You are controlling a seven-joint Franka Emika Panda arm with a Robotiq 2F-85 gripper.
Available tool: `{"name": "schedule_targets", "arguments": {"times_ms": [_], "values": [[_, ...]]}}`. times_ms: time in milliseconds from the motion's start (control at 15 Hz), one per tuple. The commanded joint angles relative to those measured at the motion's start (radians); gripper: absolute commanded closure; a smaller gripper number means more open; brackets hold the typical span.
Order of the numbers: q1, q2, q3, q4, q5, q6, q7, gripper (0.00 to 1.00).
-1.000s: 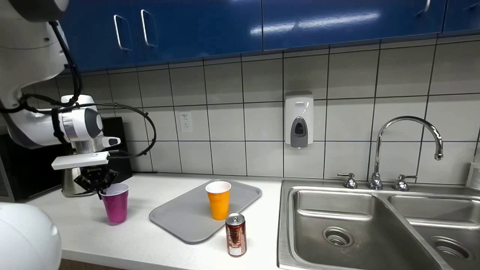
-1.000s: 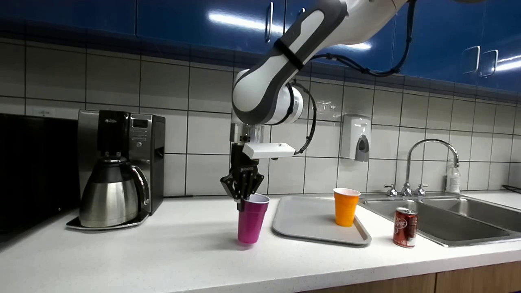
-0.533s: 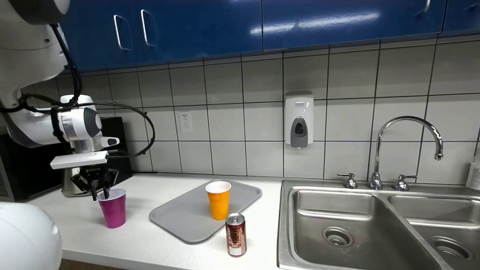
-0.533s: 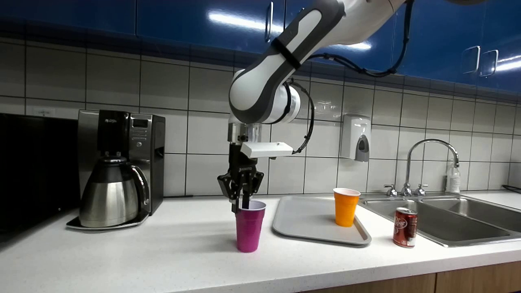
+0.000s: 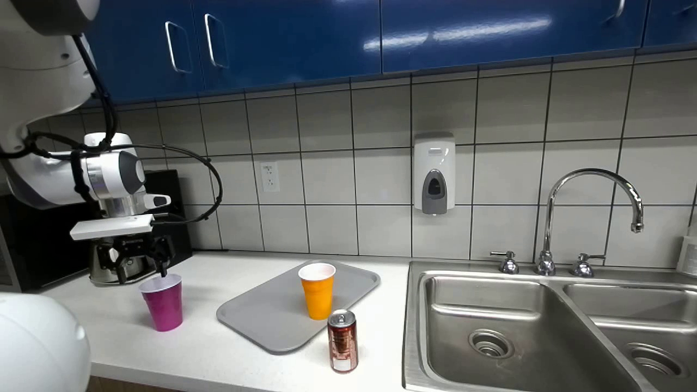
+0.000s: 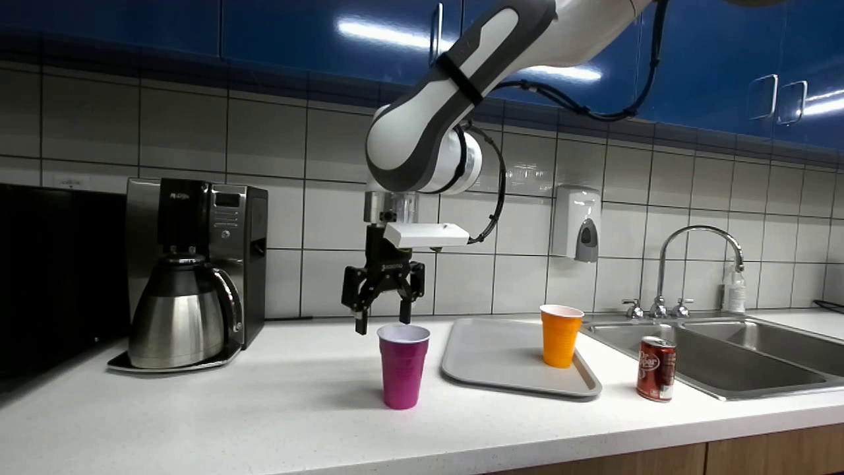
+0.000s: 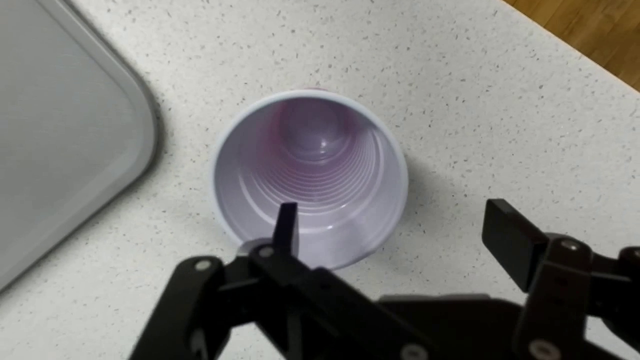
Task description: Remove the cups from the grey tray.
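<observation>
The magenta cup (image 6: 403, 373) stands upright on the white counter, off the grey tray (image 6: 494, 359) and near its rounded corner. Both fingers of my gripper (image 6: 384, 318) are spread wide with nothing between them. Its fingertips hang around the height of the cup's rim; in the wrist view one finger overlaps the mouth of the magenta cup (image 7: 320, 130) and the other is out to the side over the counter. Whether any finger touches the rim I cannot tell. An orange cup (image 5: 318, 294) stands upright on the grey tray (image 5: 261, 316), toward its sink side.
A reddish-brown can (image 5: 343, 343) stands beside the tray, between it and the steel sink (image 5: 490, 370). Behind the gripper is a coffee maker with a steel carafe (image 6: 178, 323). Blue cabinets (image 5: 288, 43) hang above, and the counter's front edge runs near the magenta cup.
The gripper's fingers have come apart and let go of the magenta cup, which went from slightly tilted to upright on the counter. The gripper has risen a little out of the cup.
</observation>
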Motion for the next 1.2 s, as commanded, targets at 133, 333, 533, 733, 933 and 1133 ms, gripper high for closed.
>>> {"name": "schedule_targets", "arguments": {"times_ms": [133, 333, 533, 733, 933, 1133], "values": [[-0.009, -0.039, -0.001, 0.006, -0.011, -0.025, 0.034, 0.00], [-0.019, -0.064, -0.011, -0.007, -0.014, -0.017, 0.039, 0.00], [-0.033, -0.090, -0.025, -0.018, -0.016, -0.011, 0.040, 0.00], [-0.054, -0.117, -0.044, -0.031, -0.020, -0.004, 0.040, 0.00], [-0.078, -0.139, -0.061, -0.044, -0.024, -0.001, 0.039, 0.00], [-0.104, -0.165, -0.078, -0.064, -0.027, 0.002, 0.037, 0.00]]}}
